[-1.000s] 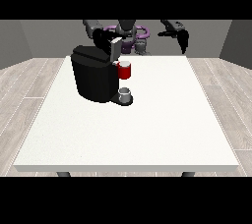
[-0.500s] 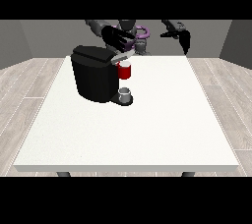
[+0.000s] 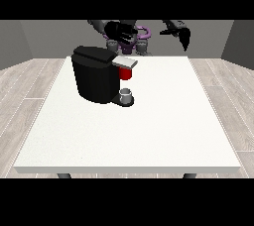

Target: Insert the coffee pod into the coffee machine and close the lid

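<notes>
Machine (image 3: 96,79): black, boxy with rounded shoulders, matte; stands on the desk (image 3: 149,126) towards its far side, at the view's left. Lid (image 3: 124,62): flat grey flap at the top front, lying about level, so it reads as down. Red thing at the machine (image 3: 126,73): sits just beneath that flap. Grey thing (image 3: 126,94): small, cup-shaped, on the drip base at the machine's foot; cannot be told for the pod.

Pod: not plainly visible anywhere, so no place can be given for it.

Hand at the view's left (image 3: 120,31): black, above and behind the machine's top, fingers spread and relaxed, holding nothing that shows. Hand at the view's right (image 3: 181,32): raised well clear of the desk, fingers straight and pointing down, holding nothing.

Desk: large, white, smooth, square-edged.

Step, as judged: lid work at the machine's top. The flap is already shut, so no further press is needed.
</notes>
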Available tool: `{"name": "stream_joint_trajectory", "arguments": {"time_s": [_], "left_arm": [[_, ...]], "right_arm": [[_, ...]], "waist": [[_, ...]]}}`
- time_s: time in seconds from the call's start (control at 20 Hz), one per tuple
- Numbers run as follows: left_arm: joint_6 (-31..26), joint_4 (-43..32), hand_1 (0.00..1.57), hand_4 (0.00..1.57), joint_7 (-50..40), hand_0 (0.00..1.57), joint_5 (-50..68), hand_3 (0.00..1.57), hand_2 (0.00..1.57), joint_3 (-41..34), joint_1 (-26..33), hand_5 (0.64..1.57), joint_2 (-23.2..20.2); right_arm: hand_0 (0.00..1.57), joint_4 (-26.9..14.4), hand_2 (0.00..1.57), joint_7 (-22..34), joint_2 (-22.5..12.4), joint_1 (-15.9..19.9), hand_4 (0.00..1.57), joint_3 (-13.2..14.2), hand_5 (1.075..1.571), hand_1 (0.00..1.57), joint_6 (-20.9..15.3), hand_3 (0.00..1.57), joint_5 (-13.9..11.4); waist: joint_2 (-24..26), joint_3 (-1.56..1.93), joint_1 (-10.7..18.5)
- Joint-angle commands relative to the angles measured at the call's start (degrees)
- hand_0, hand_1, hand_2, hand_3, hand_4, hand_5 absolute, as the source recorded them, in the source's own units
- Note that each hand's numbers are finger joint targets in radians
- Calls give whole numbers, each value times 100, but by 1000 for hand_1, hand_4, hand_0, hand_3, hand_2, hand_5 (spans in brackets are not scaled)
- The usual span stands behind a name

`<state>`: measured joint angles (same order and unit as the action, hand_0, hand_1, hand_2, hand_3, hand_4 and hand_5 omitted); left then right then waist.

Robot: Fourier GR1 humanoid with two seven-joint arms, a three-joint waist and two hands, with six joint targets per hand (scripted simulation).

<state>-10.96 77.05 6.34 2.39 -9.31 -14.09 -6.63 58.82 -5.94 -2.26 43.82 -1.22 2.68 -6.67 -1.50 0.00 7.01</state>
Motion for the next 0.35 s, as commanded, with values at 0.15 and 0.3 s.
{"name": "stream_joint_trajectory", "arguments": {"time_s": [0.15, 0.3], "left_arm": [[127, -208, 0, 245, 418, 0, -66, 0, 0, 75, 348, 1571, 242], [122, -413, 0, 192, 348, 0, 13, 0, 0, -118, 582, 1571, 116]], "right_arm": [[0, 612, 0, -298, 221, -1087, 286, -526, 1571, 0, 18, 0, 998], [0, 931, 0, -188, 224, -1973, 157, -889, 1571, 0, -85, 0, 1130]], "waist": [[510, 1, -370], [904, 0, -803]]}}
